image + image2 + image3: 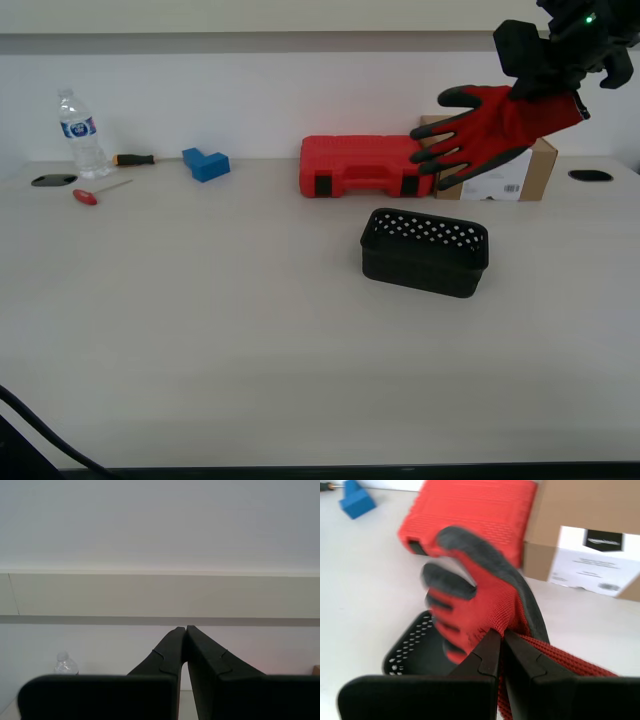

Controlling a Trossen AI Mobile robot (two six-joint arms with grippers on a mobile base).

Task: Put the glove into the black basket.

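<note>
My first gripper (560,85) is high at the exterior view's upper right, shut on the cuff end of the red glove (487,128). The glove hangs in the air with its dark fingertips pointing toward the exterior view's left, above and behind the black basket (425,251). In the first wrist view the jaws (500,637) pinch the glove (475,600), and the basket (422,647) lies below it. The basket stands upright on the table. My second gripper (185,630) is shut and holds nothing; it faces the wall and does not show in the exterior view.
A red plastic tool case (362,166) and a cardboard box (515,172) stand behind the basket. At the exterior view's far left are a water bottle (80,134), a blue block (206,163) and two screwdrivers (97,192). Two dark grommets (590,176) sit in the tabletop.
</note>
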